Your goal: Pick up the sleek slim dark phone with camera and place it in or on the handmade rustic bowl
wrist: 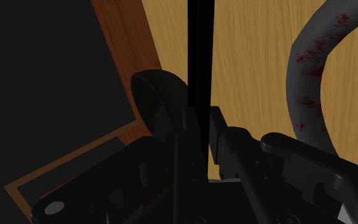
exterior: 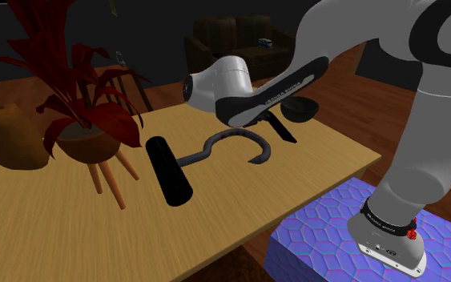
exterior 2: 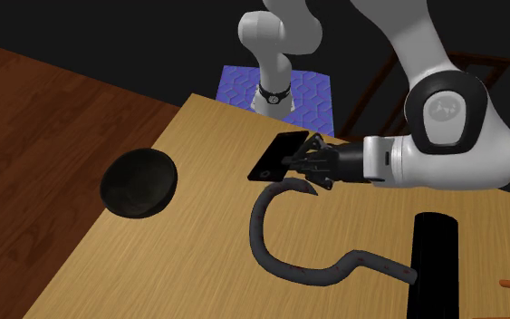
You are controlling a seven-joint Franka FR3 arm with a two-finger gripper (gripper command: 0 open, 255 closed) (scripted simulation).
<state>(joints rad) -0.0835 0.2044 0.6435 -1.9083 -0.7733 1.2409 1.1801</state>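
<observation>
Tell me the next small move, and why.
Probably carry the phone sideways toward the bowl, keeping it above the rim. The gripper is shut on the phone, clasping it edge-on in the wrist view. The phone looks lifted off the table, and the bowl sits apart from it near the table's edge.

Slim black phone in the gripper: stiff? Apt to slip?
The slim black slab phone looks stiff: it juts straight from the black gripper without sagging. Clasped near one end on smooth flat faces, it may pivot or slip. In the dark round bowl it would probably lean on the rim.
</observation>
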